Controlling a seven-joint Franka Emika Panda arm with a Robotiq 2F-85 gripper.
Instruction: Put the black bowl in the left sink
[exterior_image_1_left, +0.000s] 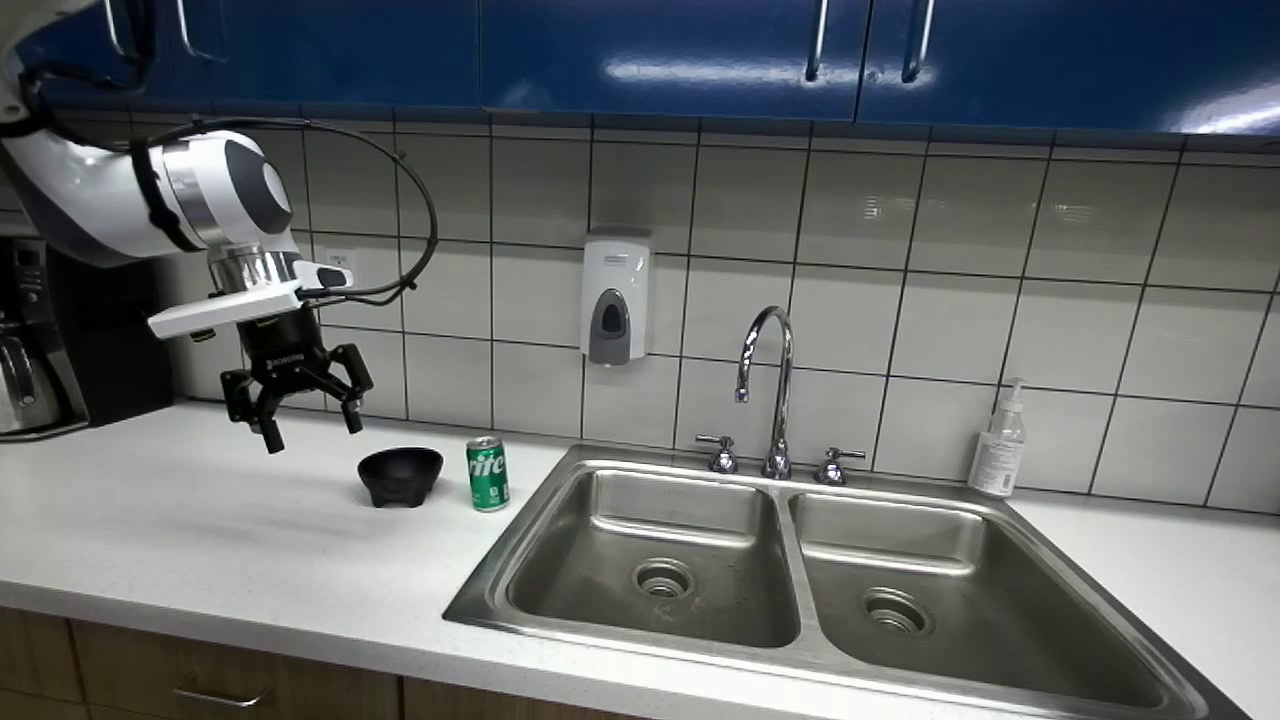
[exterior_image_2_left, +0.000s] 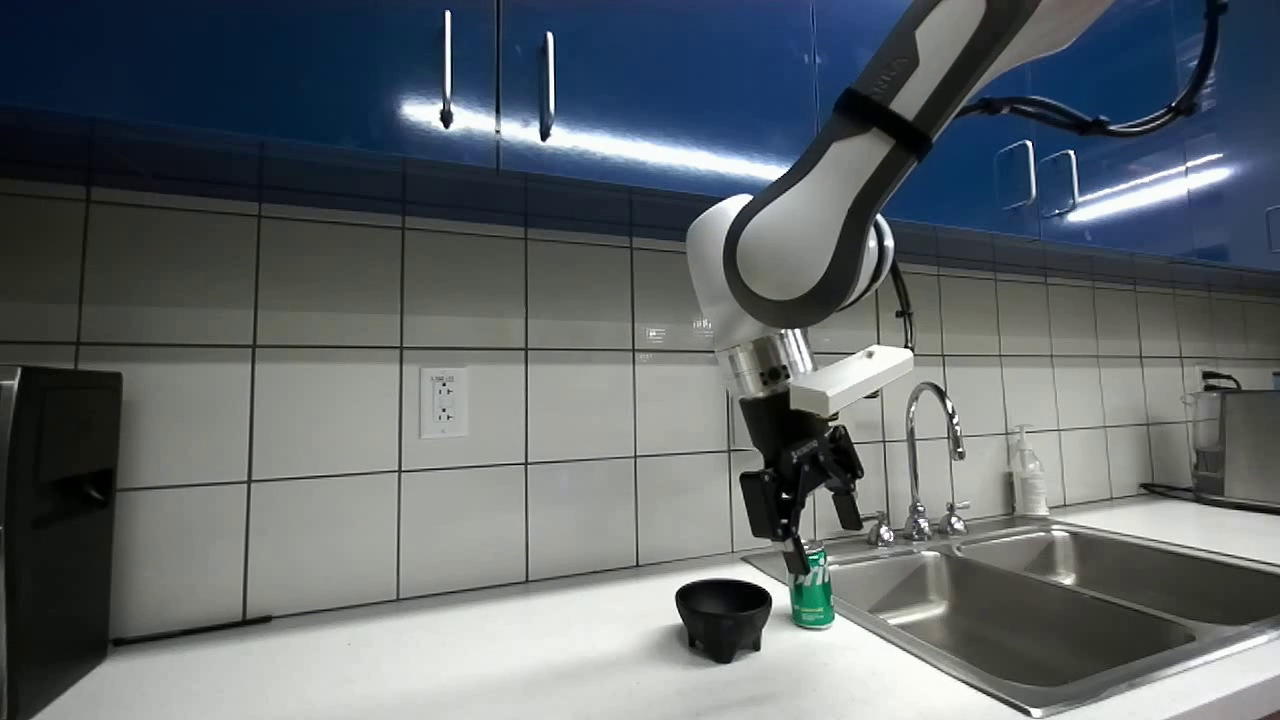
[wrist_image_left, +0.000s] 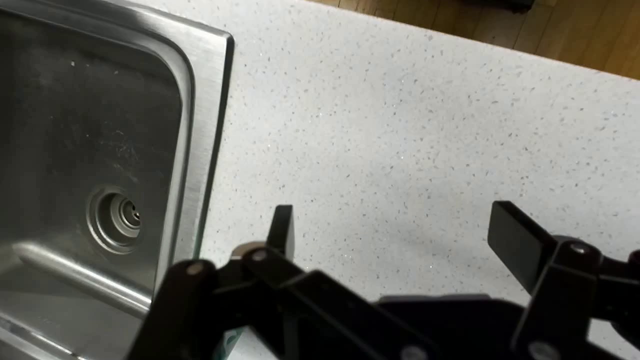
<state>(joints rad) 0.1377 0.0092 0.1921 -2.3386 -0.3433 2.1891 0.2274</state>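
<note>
1. Wrist view: A black pincer (wrist_image_left: 393, 220) holds its fingers (wrist_image_left: 517, 242) spread wide, at about seven and four o'clock, above the speckled counter (wrist_image_left: 380, 130). The left sink (wrist_image_left: 95, 135) fills nine o'clock, its round drain (wrist_image_left: 116, 220) in sight; wood flooring (wrist_image_left: 550, 32) shows toward two.
2. A black bowl (exterior_image_1_left: 400, 477) stands upright on the counter in an exterior view, outside the left sink, which lies at its four o'clock. A green can (exterior_image_1_left: 489, 475) stands near it at three o'clock. Above the counter, at ten o'clock from the bowl, the pincer hangs with fingers splayed and angled down. A chrome faucet (exterior_image_1_left: 783, 395) rises at one o'clock from the left sink, and a soap dispenser (exterior_image_1_left: 616, 297) is mounted on the tiled wall (exterior_image_1_left: 900, 330) at twelve.
3. A wall outlet (exterior_image_2_left: 443, 403) marks ten o'clock from the bowl in an exterior view, a black appliance (exterior_image_2_left: 62, 515) standing farther off at nine. The pincer hovers, spread, at two o'clock from the bowl, one of its fingers crossing the green can along the line of sight. Bowl and can stand apart.
</note>
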